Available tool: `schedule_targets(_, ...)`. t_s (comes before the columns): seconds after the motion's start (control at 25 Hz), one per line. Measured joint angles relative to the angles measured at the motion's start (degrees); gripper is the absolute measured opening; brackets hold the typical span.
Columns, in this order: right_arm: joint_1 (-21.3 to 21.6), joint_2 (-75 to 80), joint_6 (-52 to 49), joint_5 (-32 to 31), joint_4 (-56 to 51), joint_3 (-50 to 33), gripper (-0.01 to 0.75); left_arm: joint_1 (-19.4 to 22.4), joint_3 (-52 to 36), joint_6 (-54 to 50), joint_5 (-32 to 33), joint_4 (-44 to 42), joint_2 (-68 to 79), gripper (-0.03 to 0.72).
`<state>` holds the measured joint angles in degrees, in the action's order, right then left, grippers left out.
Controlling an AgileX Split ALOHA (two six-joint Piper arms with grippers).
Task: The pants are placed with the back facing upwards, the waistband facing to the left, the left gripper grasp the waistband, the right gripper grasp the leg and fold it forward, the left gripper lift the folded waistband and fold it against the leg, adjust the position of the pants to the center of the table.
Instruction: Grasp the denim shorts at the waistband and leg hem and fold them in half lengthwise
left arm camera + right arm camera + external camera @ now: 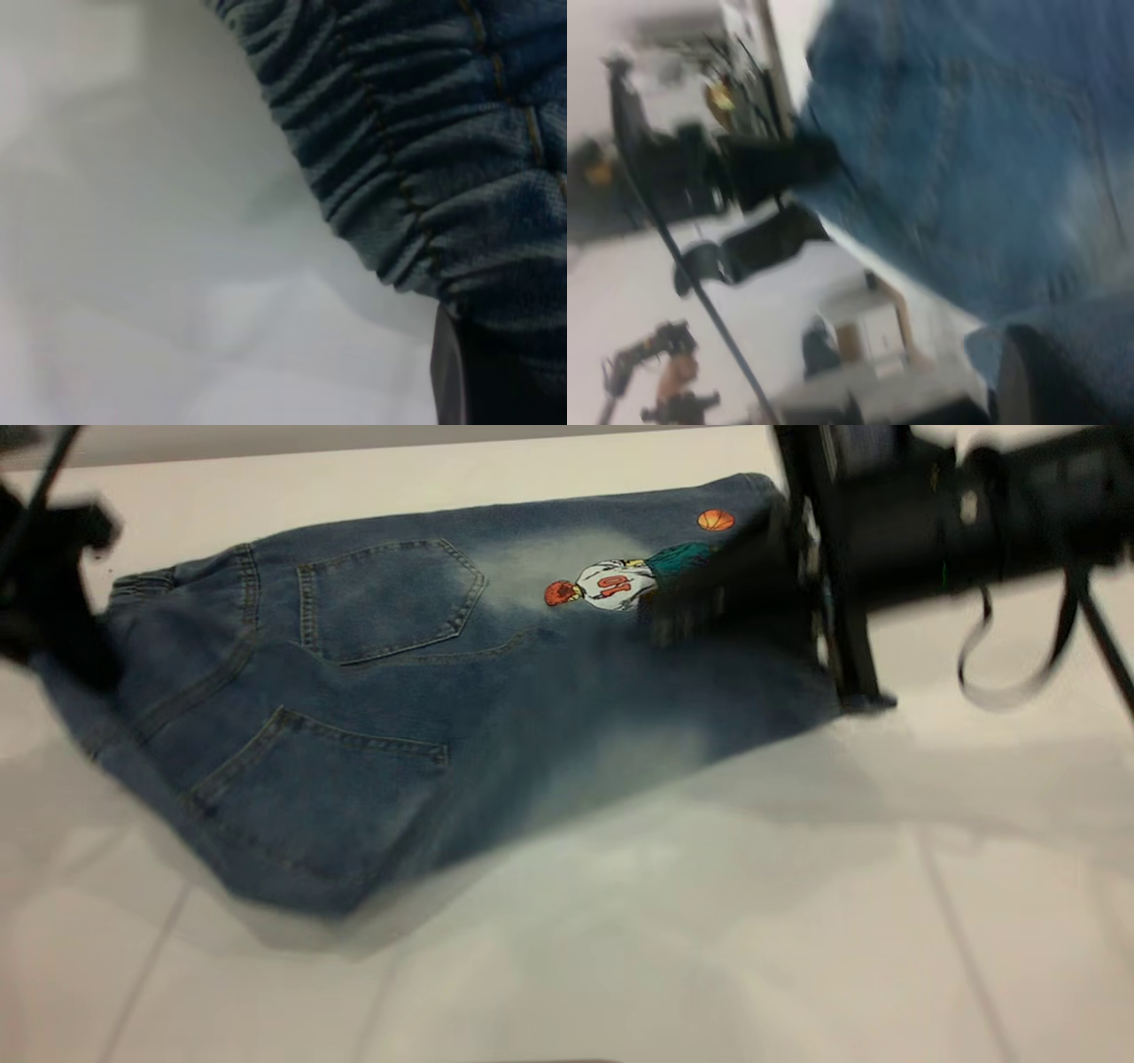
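Observation:
The pants [381, 717], blue denim shorts with two back pockets facing up, hang slightly above the table [620, 957]; their near edge is raised over a shadow. The gathered waistband [399, 150] is at the left, and my left gripper [55, 651] is shut on it, with the denim running into its dark finger [496, 376]. My right gripper [852, 691] is shut on the hem end of the leg [647, 757], the near one with a whitish patch. The denim [983, 150] drapes over that gripper's finger [1063, 372]. The printed leg lies on the far side.
The white tabletop stretches wide in front of the shorts and to the right. A loose black strap [1010, 673] hangs from the right arm. Beyond the table's left end, the right wrist view shows the left arm [771, 168] and room clutter.

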<state>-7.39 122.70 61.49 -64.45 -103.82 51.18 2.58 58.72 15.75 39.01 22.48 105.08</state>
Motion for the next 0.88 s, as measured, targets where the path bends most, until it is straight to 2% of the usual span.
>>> schedule_targets(0.08,1.2,0.0,-2.54,1.59,0.45,3.6,0.032,1.29,1.74,0.06,0.73,2.97,0.0,0.084)
schedule_targets(0.24,3.04,0.7,-8.26,8.81,0.91,11.96,0.032,5.05,2.93,-2.21,-0.3,7.99,0.64,0.084)
schedule_targets(0.4,3.78,4.21,-12.74,16.73,0.93,20.91,0.032,8.01,3.06,-3.79,-5.46,16.56,3.67,0.084)
schedule_targets(0.56,3.85,10.41,-15.98,23.69,0.93,29.37,0.032,8.41,3.17,-3.79,-12.45,27.34,8.0,0.084)
schedule_targets(0.76,3.85,17.61,-21.48,26.5,0.93,36.86,0.032,8.41,3.49,-2.74,-17.76,40.31,13.5,0.084)
schedule_targets(0.88,3.85,20.22,-23.95,26.65,0.93,39.01,0.032,8.41,3.93,2.03,-18.92,45.32,15.81,0.084)
